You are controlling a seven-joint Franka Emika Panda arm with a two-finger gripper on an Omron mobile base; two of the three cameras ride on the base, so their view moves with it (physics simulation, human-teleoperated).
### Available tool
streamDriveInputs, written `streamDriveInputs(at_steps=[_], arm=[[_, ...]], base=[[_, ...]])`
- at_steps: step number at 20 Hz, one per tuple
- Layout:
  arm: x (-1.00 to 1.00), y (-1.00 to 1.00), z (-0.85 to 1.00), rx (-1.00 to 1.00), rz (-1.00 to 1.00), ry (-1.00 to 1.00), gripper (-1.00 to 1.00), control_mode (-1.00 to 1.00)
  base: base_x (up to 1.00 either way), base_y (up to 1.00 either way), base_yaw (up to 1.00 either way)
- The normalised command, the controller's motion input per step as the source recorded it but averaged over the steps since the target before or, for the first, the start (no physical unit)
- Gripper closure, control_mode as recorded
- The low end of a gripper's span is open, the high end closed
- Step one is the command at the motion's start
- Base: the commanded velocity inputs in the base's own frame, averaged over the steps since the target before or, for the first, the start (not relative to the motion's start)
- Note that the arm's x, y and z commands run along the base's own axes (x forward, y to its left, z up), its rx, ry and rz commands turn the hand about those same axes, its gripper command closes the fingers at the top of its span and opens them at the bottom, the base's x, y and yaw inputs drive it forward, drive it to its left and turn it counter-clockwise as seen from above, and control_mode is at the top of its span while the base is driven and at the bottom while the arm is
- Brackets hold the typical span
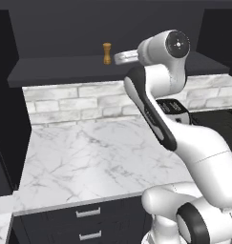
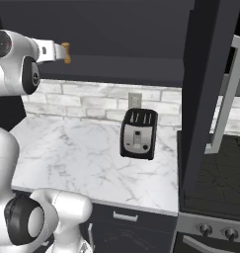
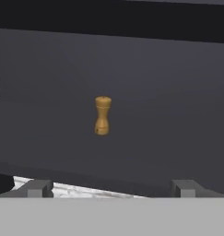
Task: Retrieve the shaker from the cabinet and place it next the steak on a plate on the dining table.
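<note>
Shaker (image 3: 103, 115): tan wood, waisted, upright on the cabinet (image 1: 55, 71) shelf. It stands straight ahead of the hand (image 3: 111, 188), centred between the two fingertips (image 3: 37, 188) in the hand view, apart from them and untouched. In the left base view the shaker (image 1: 107, 53) sits on the shelf just beyond the wrist; in the right base view the shaker (image 2: 66, 53) shows just past the end of the hand.

Hand: released, fingers spread wide, nothing between them. It is raised to shelf height and points into the cabinet.

Cabinet: dark charcoal, matte, with a long flat shelf and plain back panel. The shelf lies level with the hand and runs to both sides of it.

Surface (image 1: 98, 157): white grey-veined marble, below the hand and under the shelf, with silver-handled drawers (image 1: 88, 212) in its front.

Wall (image 1: 74, 102): pale brick strip between shelf and surface.

Toaster (image 2: 138, 133): black, two slots, on the surface, below the hand and well off to its right.

Stove (image 2: 213, 197): dark, with knobs, farther right than the toaster.
</note>
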Motion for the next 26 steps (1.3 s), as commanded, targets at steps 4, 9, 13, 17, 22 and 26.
streamDriveInputs(at_steps=[4, 9, 13, 17, 22, 26], arm=[[0.24, 0.10, 0.00, 0.00, 0.00, 0.00, -1.00, -1.00], [0.28, 0.12, 0.00, 0.00, 0.00, 0.00, -1.00, -1.00], [0.36, 0.13, -0.01, 0.00, 0.00, 0.00, -1.00, -1.00], [0.19, 0.03, 0.00, 0.00, 0.00, 0.00, -1.00, -1.00], [0.16, 0.00, 0.00, 0.00, 0.00, 0.00, -1.00, -1.00], [0.10, 0.00, 0.00, 0.00, 0.00, 0.00, -1.00, -1.00]], base=[[0.00, 0.00, 0.00], [0.00, 0.00, 0.00], [0.00, 0.00, 0.00], [0.00, 0.00, 0.00], [0.00, 0.00, 0.00], [0.00, 0.00, 0.00]])
